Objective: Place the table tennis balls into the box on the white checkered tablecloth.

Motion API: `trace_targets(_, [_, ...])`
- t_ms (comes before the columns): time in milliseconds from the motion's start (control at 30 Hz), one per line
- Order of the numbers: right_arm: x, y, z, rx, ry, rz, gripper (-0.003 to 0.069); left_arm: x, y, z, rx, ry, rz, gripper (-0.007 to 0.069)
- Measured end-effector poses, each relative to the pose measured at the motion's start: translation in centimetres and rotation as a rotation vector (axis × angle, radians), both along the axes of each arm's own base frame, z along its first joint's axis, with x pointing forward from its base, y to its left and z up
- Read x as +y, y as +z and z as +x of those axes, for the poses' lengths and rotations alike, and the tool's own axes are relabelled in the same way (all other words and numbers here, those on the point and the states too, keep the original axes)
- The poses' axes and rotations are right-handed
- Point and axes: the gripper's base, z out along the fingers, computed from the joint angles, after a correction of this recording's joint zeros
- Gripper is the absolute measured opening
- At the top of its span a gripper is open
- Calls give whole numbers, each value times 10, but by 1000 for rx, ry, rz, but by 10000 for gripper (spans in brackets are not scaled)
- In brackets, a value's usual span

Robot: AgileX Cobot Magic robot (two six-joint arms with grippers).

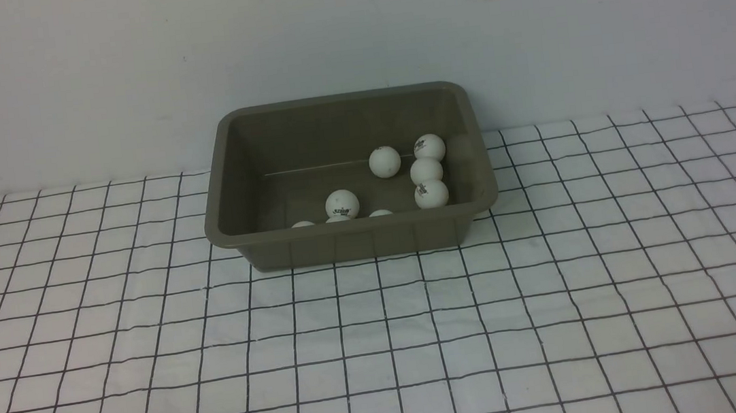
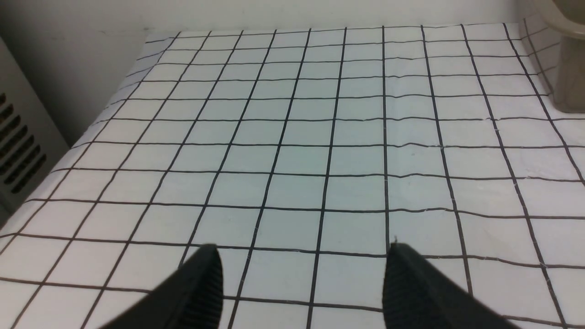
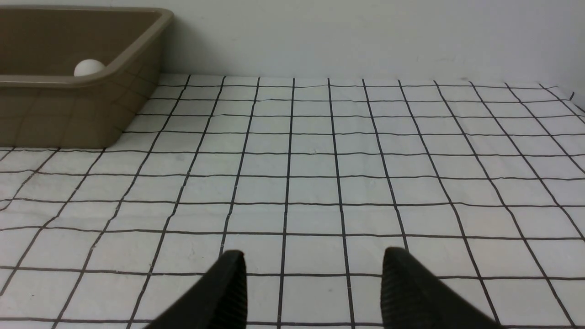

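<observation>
The olive-grey box stands on the white checkered tablecloth near the back wall. Several table tennis balls lie inside it: one near the middle, a column of three by the right wall, one with a logo toward the front, and three tops peeking over the front rim. Neither arm shows in the front view. My left gripper is open over bare cloth, the box's corner far off. My right gripper is open and empty too, the box and one ball ahead.
A pale wall rises right behind the box. In the left wrist view the cloth ends at the table's edge, with a grey vented panel beyond it.
</observation>
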Motion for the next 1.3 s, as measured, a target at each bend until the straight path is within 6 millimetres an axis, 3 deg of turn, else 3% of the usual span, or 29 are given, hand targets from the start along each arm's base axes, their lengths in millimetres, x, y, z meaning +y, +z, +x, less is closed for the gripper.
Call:
trace_targets(533, [0,0,0,0,0,0,369,-2,0,0,0,-36,1,426])
trace_targets(867, [0,0,0,0,0,0,369,-10,0,1,0,-199,1,426])
trace_targets(1300, [0,0,0,0,0,0,369,-10,0,1,0,-202,1,426])
